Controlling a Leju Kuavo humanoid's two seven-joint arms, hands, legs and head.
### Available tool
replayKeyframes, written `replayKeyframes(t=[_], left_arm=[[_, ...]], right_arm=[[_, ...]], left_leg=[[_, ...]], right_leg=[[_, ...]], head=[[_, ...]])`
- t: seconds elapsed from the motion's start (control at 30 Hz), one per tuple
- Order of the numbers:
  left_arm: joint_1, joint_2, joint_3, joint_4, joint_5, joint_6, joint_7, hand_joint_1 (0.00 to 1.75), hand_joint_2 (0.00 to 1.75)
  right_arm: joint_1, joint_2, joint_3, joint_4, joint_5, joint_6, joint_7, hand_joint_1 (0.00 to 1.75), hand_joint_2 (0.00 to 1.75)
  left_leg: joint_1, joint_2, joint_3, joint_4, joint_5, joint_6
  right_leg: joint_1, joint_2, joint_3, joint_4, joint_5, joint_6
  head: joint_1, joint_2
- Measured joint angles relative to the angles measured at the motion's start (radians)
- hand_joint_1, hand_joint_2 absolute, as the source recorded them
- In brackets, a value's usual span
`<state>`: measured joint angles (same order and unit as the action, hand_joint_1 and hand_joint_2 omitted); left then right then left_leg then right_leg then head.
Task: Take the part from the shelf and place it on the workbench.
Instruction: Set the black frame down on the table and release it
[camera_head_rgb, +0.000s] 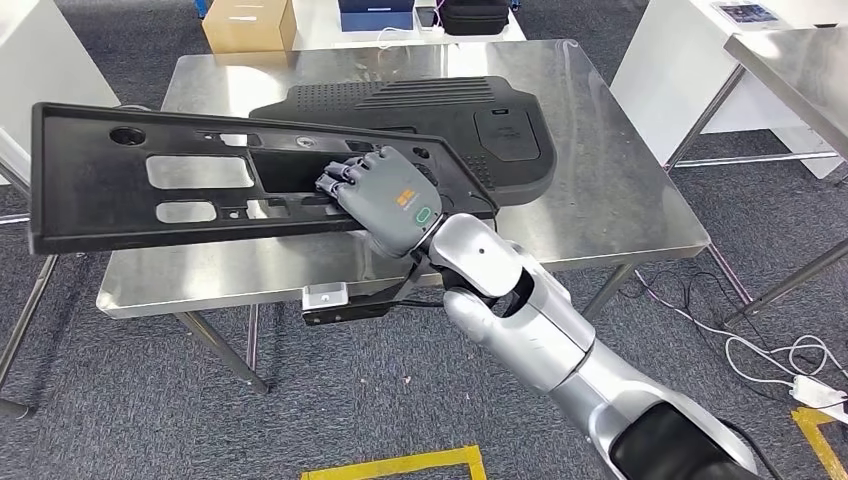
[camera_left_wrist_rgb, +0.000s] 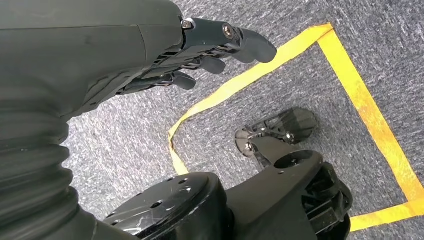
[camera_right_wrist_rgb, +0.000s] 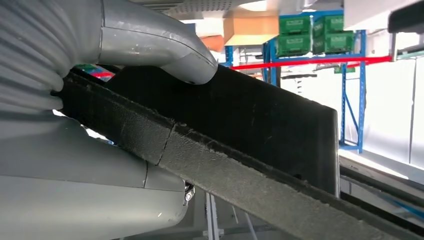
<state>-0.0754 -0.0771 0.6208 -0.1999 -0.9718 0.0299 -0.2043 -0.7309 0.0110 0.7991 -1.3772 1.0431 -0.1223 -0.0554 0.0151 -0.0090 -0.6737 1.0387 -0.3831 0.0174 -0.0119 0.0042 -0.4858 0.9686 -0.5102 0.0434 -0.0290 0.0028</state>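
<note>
Gripping the long black part (camera_head_rgb: 150, 180), the right robot hand (camera_head_rgb: 385, 195) has its dark fingers (camera_head_rgb: 340, 180) curled over the panel's near-right section, at the edge of a cutout, w/ the thumb (camera_right_wrist_rgb: 165, 55) pressed on the opposite face, so it's clamped on the part. Right arm reaches in from the lower right, forearm angled up-left, wrist just past the near edge of the steel worktop (camera_head_rgb: 600, 180). Part is tilted, left end out beyond the worktop's left edge, right end over the worktop; can't tell if any of it touches the surface. Behind it, a 2nd black moulded panel (camera_head_rgb: 500, 130) lies flat on the worktop, partly covered by the held part.

Left robot hand (camera_left_wrist_rgb: 210, 45) hangs low over grey carpet (camera_left_wrist_rgb: 125, 130) w/ yellow tape (camera_left_wrist_rgb: 350, 80), fingers loosely apart, holding nothing.

Cardboard box (camera_head_rgb: 248, 25) sits beyond the worktop's far edge. Green crates (camera_right_wrist_rgb: 310, 30) sit on a blue rack (camera_right_wrist_rgb: 355, 100) in the right wrist view; contents not visible.
</note>
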Motion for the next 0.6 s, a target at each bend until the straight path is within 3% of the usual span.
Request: replayKeyframes(t=[0.27,0.4,0.47,0.53,0.57,0.6], left_arm=[[0.001,-0.002,0.003,0.0,-0.012,0.0,0.003,0.0,1.75],[0.001,-0.006,0.004,-0.001,-0.018,0.0,0.004,0.0,1.75],[0.0,-0.008,0.004,-0.002,-0.02,0.0,0.005,0.0,1.75],[-0.003,-0.01,0.004,-0.002,-0.021,0.0,0.008,0.0,1.75],[-0.003,-0.011,0.004,-0.002,-0.022,0.0,0.01,0.0,1.75],[-0.002,-0.012,0.004,-0.002,-0.023,0.001,0.011,0.0,1.75]], right_arm=[[-0.073,-0.005,0.066,0.154,0.144,0.072,0.028,1.75,1.75],[-0.101,-0.001,0.08,0.23,0.153,0.073,0.028,1.75,1.75],[-0.114,-0.002,0.082,0.265,0.15,0.072,0.028,1.75,1.75],[-0.118,-0.004,0.083,0.298,0.149,0.069,0.025,1.75,1.75],[-0.117,-0.006,0.083,0.314,0.149,0.068,0.024,1.75,1.75],[-0.116,-0.009,0.083,0.328,0.15,0.066,0.022,1.75,1.75]], left_leg=[[-0.001,0.0,0.0,0.001,-0.001,0.0],[0.001,0.0,0.018,-0.023,-0.004,0.019],[0.005,0.002,0.03,-0.036,-0.002,0.025],[0.005,0.003,0.032,-0.037,-0.005,0.026],[0.006,0.001,0.033,-0.036,-0.007,0.024],[0.007,0.0,0.036,-0.036,-0.01,0.02]], right_leg=[[0.001,0.0,0.001,-0.001,0.001,0.001],[-0.001,-0.001,-0.003,0.014,-0.008,0.013],[-0.002,-0.001,-0.061,0.119,-0.045,0.007],[-0.004,-0.001,-0.155,0.259,-0.086,0.004],[-0.007,-0.001,-0.188,0.294,-0.088,0.009],[-0.01,-0.001,-0.202,0.291,-0.071,0.019]], head=[[0.0,0.0],[0.0,0.0],[0.001,0.0],[0.001,0.0],[0.001,0.0],[0.001,0.0]])
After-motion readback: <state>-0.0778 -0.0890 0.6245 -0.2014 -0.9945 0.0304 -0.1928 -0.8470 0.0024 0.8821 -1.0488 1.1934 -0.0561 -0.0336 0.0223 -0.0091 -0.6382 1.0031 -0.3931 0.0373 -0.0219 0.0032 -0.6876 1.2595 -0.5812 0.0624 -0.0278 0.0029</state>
